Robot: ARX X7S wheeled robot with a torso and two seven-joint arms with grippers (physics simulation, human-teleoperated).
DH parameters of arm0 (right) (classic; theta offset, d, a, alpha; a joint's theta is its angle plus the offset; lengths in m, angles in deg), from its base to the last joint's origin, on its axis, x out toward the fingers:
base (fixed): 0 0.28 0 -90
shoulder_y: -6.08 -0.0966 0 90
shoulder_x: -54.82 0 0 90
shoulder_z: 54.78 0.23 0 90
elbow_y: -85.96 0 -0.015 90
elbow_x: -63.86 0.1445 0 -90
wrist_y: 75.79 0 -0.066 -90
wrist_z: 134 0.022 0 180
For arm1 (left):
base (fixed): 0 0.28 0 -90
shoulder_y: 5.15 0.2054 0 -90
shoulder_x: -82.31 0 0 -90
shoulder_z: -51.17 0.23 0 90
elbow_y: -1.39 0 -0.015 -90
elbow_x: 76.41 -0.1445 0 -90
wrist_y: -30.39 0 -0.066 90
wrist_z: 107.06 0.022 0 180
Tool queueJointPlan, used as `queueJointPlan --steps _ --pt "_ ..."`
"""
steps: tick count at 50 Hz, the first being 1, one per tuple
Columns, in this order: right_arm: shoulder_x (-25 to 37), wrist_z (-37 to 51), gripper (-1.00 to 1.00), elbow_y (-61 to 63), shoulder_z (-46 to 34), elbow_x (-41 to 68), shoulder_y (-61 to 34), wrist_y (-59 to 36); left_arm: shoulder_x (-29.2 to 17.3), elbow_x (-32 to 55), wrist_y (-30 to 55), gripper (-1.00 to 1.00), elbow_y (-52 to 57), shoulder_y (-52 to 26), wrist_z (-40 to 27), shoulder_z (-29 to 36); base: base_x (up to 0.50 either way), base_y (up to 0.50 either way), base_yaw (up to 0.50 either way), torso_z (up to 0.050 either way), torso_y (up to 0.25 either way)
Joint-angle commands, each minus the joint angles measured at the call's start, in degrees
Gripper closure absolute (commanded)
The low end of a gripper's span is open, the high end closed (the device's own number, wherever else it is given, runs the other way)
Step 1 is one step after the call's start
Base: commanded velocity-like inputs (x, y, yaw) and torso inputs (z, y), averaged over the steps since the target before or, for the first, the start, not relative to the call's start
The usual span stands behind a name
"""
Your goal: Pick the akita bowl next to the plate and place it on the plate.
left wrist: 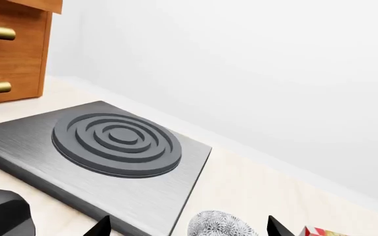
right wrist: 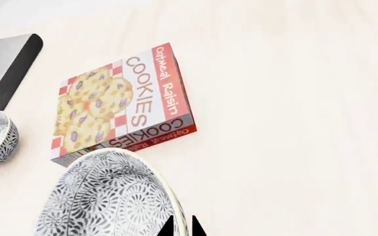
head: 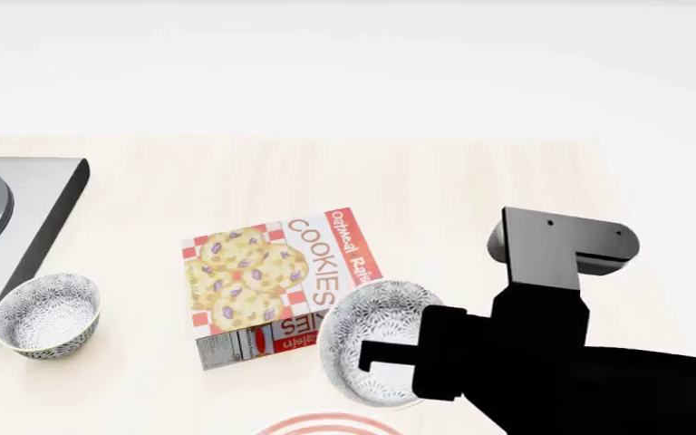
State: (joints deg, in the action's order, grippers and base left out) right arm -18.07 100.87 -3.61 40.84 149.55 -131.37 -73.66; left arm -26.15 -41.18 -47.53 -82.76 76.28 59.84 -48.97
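My right gripper (head: 370, 355) is shut on the rim of the akita bowl (head: 379, 349), a speckled grey-and-white bowl held tilted on its side above the counter. In the right wrist view the fingertips (right wrist: 168, 229) pinch that rim of the bowl (right wrist: 110, 196), one inside and one outside. Only a sliver of the plate (head: 323, 424), with red rings, shows at the bottom edge of the head view, just below the held bowl. My left gripper (left wrist: 189, 229) is open, its tips on either side of a second identical bowl (left wrist: 220, 225) and apart from it.
A cookie box (head: 278, 281) lies flat on the counter left of the held bowl. The second bowl (head: 46, 315) stands beside the grey stove plate (head: 15, 227) at the left. A wooden drawer unit (left wrist: 12, 49) rises behind the burner (left wrist: 116, 143). A white wall backs the counter.
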Motion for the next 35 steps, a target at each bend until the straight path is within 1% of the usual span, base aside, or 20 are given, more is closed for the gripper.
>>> queueJointPlan --steps 1,12,16,22,25,31,35 --pt "0.91 2.57 1.0 -2.18 -1.23 7.84 1.8 1.62 -0.08 0.04 -0.3 -1.0 -0.45 -0.11 0.08 0.12 0.0 0.0 0.0 0.0 0.0" --pt "1.71 -0.36 1.0 -1.62 -3.56 8.14 4.15 2.43 -0.1 0.07 -0.36 -1.0 -0.42 -0.15 -0.08 0.38 0.0 0.0 0.0 0.0 0.0" --pt "1.91 -0.15 1.0 -1.63 -4.12 8.98 4.67 2.74 -0.15 0.22 -0.37 -1.0 -0.37 -0.05 -0.11 0.33 0.0 0.0 0.0 0.0 0.002" --pt "2.3 -3.49 1.0 -1.69 -5.31 7.18 5.87 3.64 -0.27 0.42 -0.2 -1.0 -0.03 0.06 -0.3 0.36 0.0 0.0 0.0 0.0 0.0" --pt "2.17 -2.71 1.0 -1.84 -5.57 8.86 6.13 3.59 -0.27 0.4 -0.3 -1.0 -0.13 0.05 -0.28 0.4 0.0 0.0 0.0 0.0 0.0" --pt "2.55 -4.14 1.0 -1.48 -6.57 8.55 6.7 3.93 -0.37 0.57 -0.15 -1.0 0.02 0.06 -0.45 0.43 0.0 0.0 0.0 0.0 0.0" --pt "2.72 -4.14 1.0 -1.62 -7.04 10.22 6.93 3.7 -0.35 0.46 -0.38 -1.0 -0.33 -0.06 -0.37 0.53 0.0 0.0 0.0 0.0 0.0"
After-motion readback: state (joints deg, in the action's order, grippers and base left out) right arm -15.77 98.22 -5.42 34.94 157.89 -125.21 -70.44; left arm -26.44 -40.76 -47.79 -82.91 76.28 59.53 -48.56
